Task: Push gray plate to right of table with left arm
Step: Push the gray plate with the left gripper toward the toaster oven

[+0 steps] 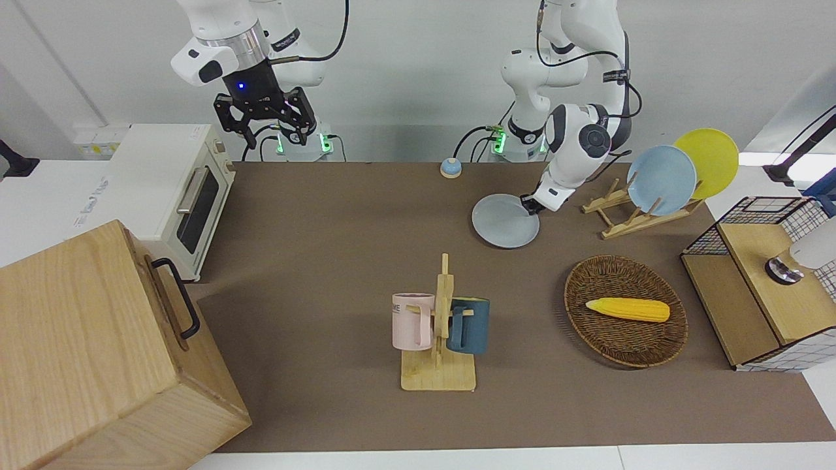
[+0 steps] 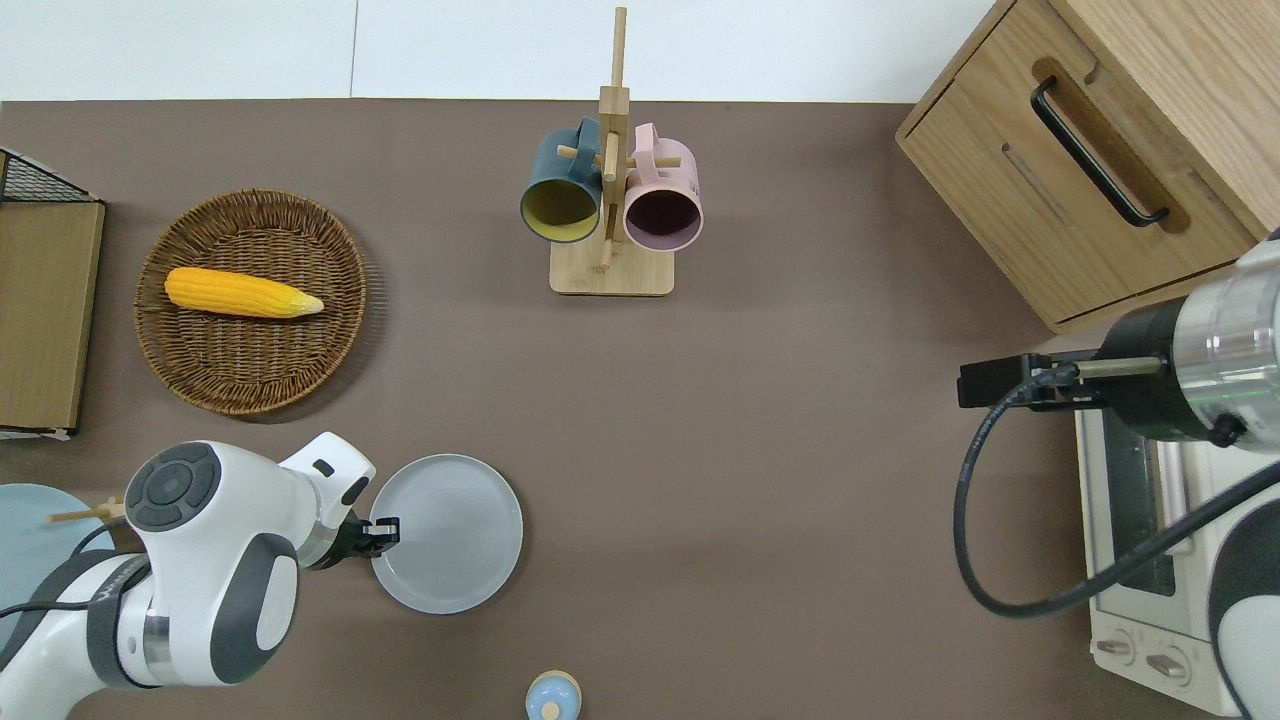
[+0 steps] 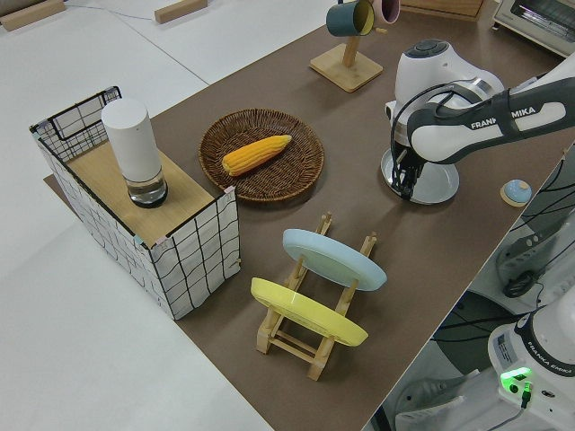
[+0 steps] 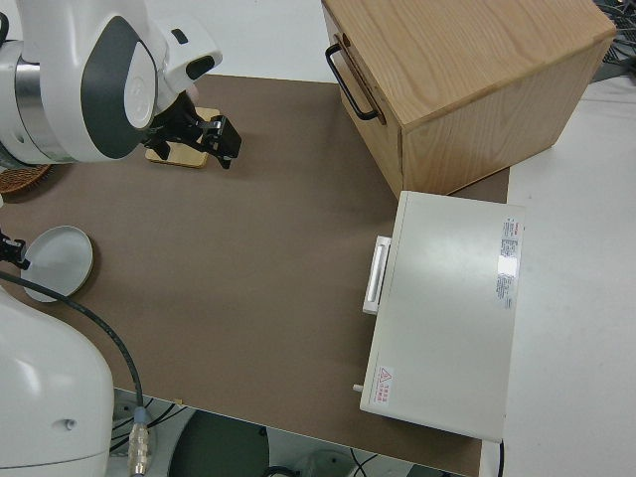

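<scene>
While the right arm sits parked, all the action is at the left arm's end of the tabletop (image 2: 760,480).

Gray plate (image 2: 450,535): flat on the tabletop, nearer to the robots than the wicker basket (image 2: 200,370) and the mug stand (image 2: 610,275), toward the left arm's end. A small blue bell (image 2: 552,698) sits nearer to the robots than the plate, well apart from it.

Left end effector (image 2: 383,531): down low, right at the plate's rim on the side facing the left arm's end of the table. It looks like it's touching the edge. The fingers are pinched together.

Left arm (image 2: 215,570): bent low over the tabletop, its wrist angled down to the plate.

Right end effector (image 1: 264,121): up in the air with its fingers spread apart, holding nothing.

Plate rack (image 1: 630,219): beside the gray plate, toward the left arm's end, with a sky-blue plate (image 1: 661,179) and a yellow plate (image 1: 712,160) standing in it.

Basket: holds a corn cob (image 2: 240,293).

Mug stand: a pink mug (image 1: 411,320) and a dark blue mug (image 1: 469,326) hang on it.

Right arm's end: a white toaster oven (image 1: 173,189) and a big wooden box (image 1: 91,352) with a black handle.
</scene>
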Action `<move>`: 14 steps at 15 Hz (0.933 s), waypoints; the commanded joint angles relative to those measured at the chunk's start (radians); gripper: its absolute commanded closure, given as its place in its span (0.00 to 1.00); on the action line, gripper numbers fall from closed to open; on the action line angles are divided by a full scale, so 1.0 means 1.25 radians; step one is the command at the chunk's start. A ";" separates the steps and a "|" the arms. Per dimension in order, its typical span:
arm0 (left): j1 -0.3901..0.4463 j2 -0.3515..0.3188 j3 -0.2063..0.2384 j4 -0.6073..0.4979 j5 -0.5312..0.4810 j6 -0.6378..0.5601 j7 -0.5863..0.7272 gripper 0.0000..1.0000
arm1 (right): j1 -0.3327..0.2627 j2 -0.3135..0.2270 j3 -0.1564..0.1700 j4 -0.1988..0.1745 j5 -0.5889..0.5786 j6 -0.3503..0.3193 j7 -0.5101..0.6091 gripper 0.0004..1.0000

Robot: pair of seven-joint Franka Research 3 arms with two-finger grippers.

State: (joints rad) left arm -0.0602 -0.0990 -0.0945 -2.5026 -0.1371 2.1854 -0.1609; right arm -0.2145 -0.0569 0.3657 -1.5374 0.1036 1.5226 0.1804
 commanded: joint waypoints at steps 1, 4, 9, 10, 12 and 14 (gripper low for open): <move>-0.009 0.003 0.004 -0.015 -0.007 0.021 -0.003 1.00 | -0.005 0.005 0.003 0.011 0.013 -0.004 0.002 0.00; -0.009 0.004 0.003 -0.014 -0.015 0.022 -0.003 1.00 | -0.005 0.005 0.003 0.011 0.013 -0.004 0.002 0.00; -0.047 0.007 0.001 -0.013 -0.035 0.038 -0.058 1.00 | -0.005 0.005 0.003 0.011 0.013 -0.004 0.002 0.00; -0.063 0.012 0.001 -0.012 -0.040 0.046 -0.077 1.00 | -0.005 0.005 0.003 0.011 0.013 -0.004 0.002 0.00; -0.088 0.013 0.001 -0.010 -0.044 0.048 -0.103 1.00 | -0.005 0.005 0.003 0.011 0.013 -0.004 0.002 0.00; -0.105 0.014 0.001 -0.009 -0.044 0.049 -0.126 1.00 | -0.005 0.005 0.003 0.011 0.013 -0.004 0.002 0.00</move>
State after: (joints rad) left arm -0.1463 -0.0969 -0.0967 -2.5027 -0.1792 2.2104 -0.2599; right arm -0.2145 -0.0569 0.3657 -1.5374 0.1036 1.5226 0.1804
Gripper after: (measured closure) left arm 0.969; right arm 0.004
